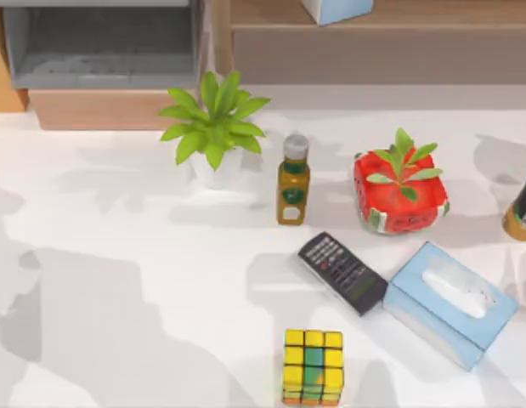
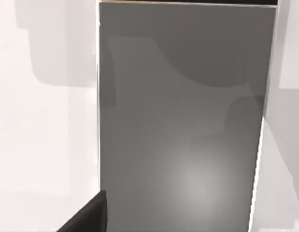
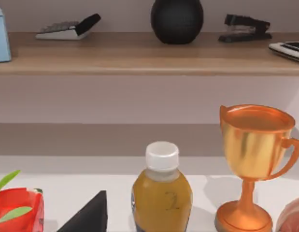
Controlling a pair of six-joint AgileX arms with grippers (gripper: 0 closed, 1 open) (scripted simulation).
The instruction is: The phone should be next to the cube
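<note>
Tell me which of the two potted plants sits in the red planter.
The smaller plant, right of the green-labelled bottle; its red watermelon planter is boxy, while the bushier plant has a white pot.

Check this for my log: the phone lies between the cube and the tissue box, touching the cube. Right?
No. In the top view the remote lies apart from the cube, with bare table between them; the end it nearly touches is at the tissue box. It is the remote that lies between those two, not the phone.
</note>
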